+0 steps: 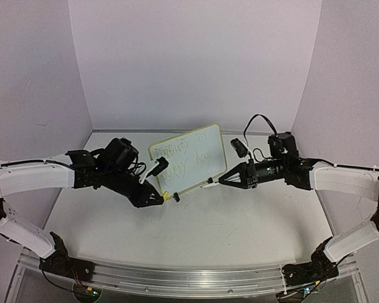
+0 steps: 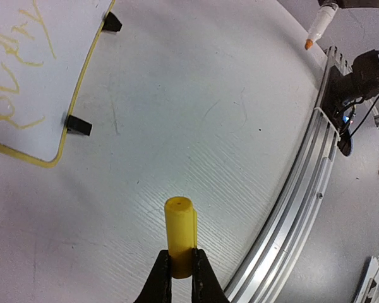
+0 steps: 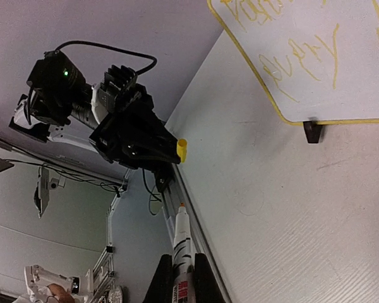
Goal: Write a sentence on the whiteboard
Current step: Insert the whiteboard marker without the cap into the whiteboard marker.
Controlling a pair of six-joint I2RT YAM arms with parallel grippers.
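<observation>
The whiteboard [image 1: 192, 172] stands tilted at the table's middle back, with a pale yellow rim and black feet. The sentence [image 1: 186, 153] is faint handwriting in two lines on its face. My left gripper [image 1: 163, 199] is shut on a yellow marker cap [image 1: 175, 196] just below the board's lower left corner. My right gripper [image 1: 221, 181] is shut on the marker pen [image 1: 208, 185], its tip near the board's lower right edge. The left wrist view shows the cap [image 2: 180, 227] between the jaws and the board [image 2: 50, 95]. The right wrist view shows the uncapped pen [image 3: 182, 243] and the board [image 3: 354, 82].
White walls close the table at the back and both sides. An aluminium rail [image 1: 189, 278] runs along the near edge, with the arm bases and cables at its ends. The board's black feet [image 2: 79, 125] rest on the white tabletop [image 2: 196, 126].
</observation>
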